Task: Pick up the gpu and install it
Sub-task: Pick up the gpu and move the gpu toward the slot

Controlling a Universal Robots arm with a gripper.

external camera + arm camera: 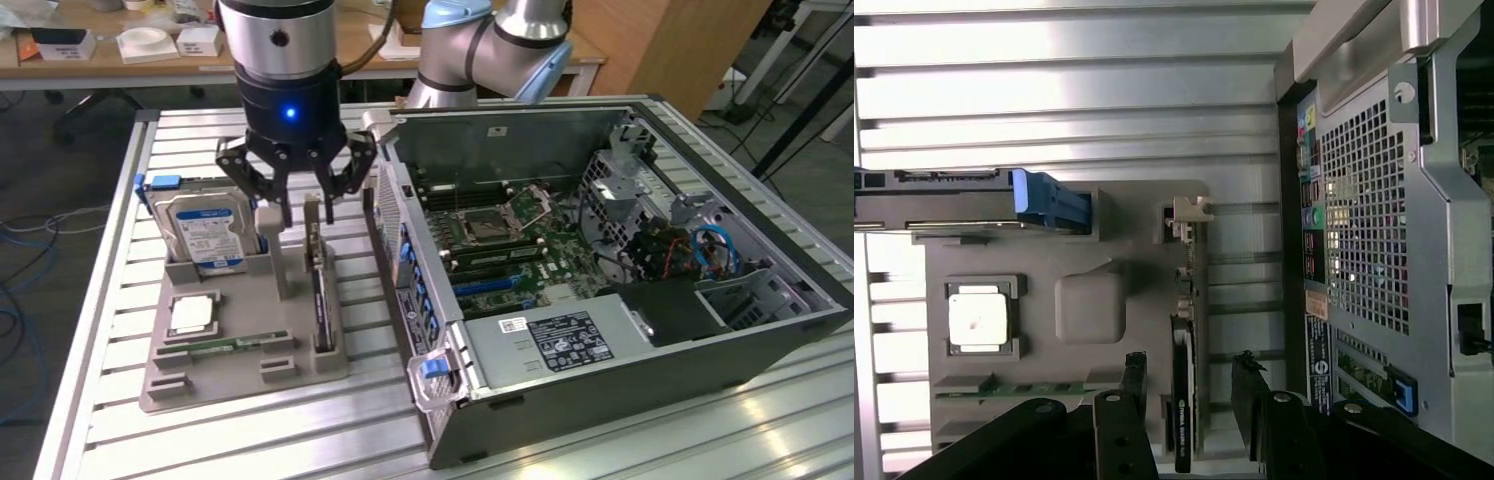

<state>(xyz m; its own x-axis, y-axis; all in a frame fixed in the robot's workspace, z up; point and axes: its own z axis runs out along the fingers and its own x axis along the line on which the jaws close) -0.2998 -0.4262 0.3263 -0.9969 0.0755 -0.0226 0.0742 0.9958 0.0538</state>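
Jaws spread apart, nothing held; I see the gpu [320, 290] directly below, between them, on edge in grey tray [214, 382], long axis running toward frame bottom.

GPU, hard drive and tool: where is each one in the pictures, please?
GPU [1182, 400], wrist view, dark card body.
Hard drive [210, 238], exterior view, blue-white label.
Tool [307, 212], exterior view, gap between its open fingertips.
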